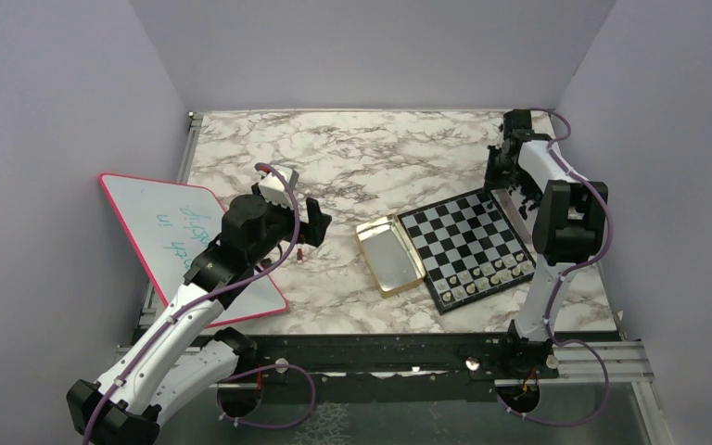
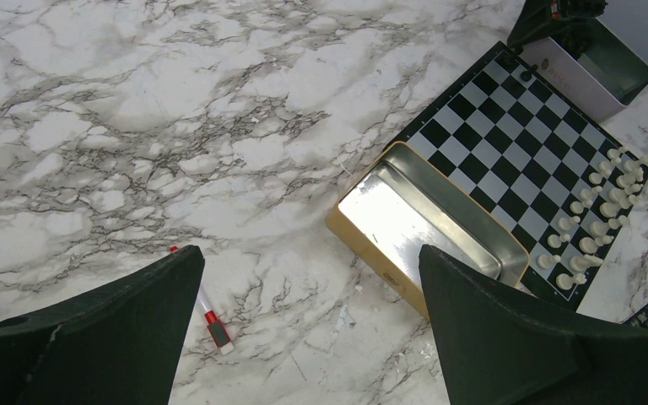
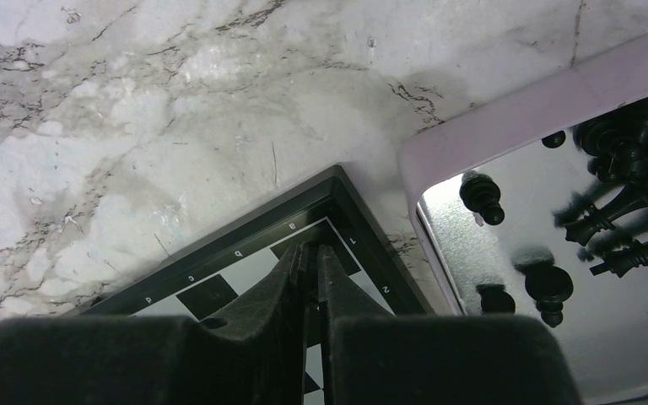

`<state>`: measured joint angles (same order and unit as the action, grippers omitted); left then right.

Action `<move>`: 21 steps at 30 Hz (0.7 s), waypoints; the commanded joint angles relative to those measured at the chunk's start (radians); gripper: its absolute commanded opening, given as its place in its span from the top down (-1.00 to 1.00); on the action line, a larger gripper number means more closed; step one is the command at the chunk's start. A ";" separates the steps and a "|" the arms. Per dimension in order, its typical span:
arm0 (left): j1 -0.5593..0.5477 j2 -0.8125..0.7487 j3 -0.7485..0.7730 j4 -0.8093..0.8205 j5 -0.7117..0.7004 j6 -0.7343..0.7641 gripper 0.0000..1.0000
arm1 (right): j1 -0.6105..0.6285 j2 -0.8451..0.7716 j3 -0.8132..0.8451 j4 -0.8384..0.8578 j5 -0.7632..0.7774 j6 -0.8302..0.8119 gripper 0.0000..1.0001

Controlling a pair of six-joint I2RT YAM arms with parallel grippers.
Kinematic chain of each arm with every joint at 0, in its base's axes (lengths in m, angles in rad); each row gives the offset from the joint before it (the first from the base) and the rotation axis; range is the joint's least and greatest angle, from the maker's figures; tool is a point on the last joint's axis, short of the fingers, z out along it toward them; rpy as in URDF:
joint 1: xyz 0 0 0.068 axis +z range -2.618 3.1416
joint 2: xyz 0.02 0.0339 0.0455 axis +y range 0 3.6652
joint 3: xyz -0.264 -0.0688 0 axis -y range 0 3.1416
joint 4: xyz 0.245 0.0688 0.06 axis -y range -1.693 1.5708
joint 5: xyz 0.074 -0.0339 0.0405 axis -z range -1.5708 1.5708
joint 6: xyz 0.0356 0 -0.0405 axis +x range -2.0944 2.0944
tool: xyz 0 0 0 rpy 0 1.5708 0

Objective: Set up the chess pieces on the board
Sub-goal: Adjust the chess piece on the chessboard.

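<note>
The board (image 1: 468,243) lies right of centre, and pale chess pieces (image 1: 491,273) fill its two near rows; the left wrist view shows them too (image 2: 595,224). Black chess pieces (image 3: 624,169) lie loose in a pale tray (image 3: 506,118) by the board's far right corner. My right gripper (image 3: 314,249) hangs low over that corner of the board (image 3: 245,261). Its jaws are nearly together, with something thin and dark, seemingly a black piece, pinched in the slit. My left gripper (image 2: 308,253) is open and holds nothing, above bare marble left of the board (image 2: 523,143).
An open gold tin (image 1: 389,255) sits against the board's left edge. A small red-capped marker (image 2: 211,316) lies on the marble beside my left finger. A pink-rimmed whiteboard (image 1: 185,241) overhangs the table's left side. Grey walls close in the back and sides.
</note>
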<state>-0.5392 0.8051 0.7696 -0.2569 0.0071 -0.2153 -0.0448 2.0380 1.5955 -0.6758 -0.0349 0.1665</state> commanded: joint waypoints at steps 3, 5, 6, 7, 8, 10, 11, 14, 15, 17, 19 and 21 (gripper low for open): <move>-0.007 -0.006 -0.006 0.011 -0.010 0.012 -0.98 | 0.006 -0.037 -0.008 -0.015 0.010 0.002 0.74; -0.007 -0.005 -0.005 0.012 -0.009 0.013 -0.98 | 0.006 -0.037 -0.008 -0.013 0.010 0.004 0.74; -0.006 -0.005 -0.006 0.010 -0.010 0.013 -0.98 | 0.006 -0.036 -0.007 -0.012 0.010 0.005 0.74; -0.007 -0.005 -0.006 0.011 -0.010 0.013 -0.98 | 0.005 -0.034 -0.004 -0.011 0.010 0.005 0.74; -0.006 -0.004 -0.006 0.012 -0.009 0.012 -0.98 | 0.005 -0.031 0.000 -0.011 0.010 0.006 0.74; -0.006 0.000 -0.006 0.013 -0.010 0.012 -0.98 | 0.006 -0.025 0.016 -0.017 0.014 0.008 0.73; -0.007 0.002 -0.005 0.013 -0.009 0.011 -0.98 | 0.005 -0.024 0.027 -0.025 0.014 0.009 0.72; -0.007 0.009 -0.004 0.015 -0.009 0.011 -0.98 | 0.005 -0.032 0.056 -0.033 0.016 0.018 0.69; -0.007 0.011 -0.004 0.015 -0.009 0.011 -0.98 | 0.006 -0.038 0.064 -0.034 0.021 0.022 0.67; -0.007 0.016 -0.004 0.015 -0.008 0.011 -0.98 | 0.005 -0.052 0.081 -0.034 0.029 0.031 0.56; -0.007 0.022 -0.004 0.017 -0.009 0.011 -0.98 | 0.005 -0.074 0.087 -0.028 0.079 0.049 0.50; -0.007 0.029 -0.004 0.019 -0.009 0.011 -0.98 | 0.005 -0.107 0.071 0.000 0.107 0.055 0.49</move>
<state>-0.5392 0.8238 0.7696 -0.2565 0.0074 -0.2153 -0.0444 2.0235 1.6474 -0.6945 -0.0101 0.1925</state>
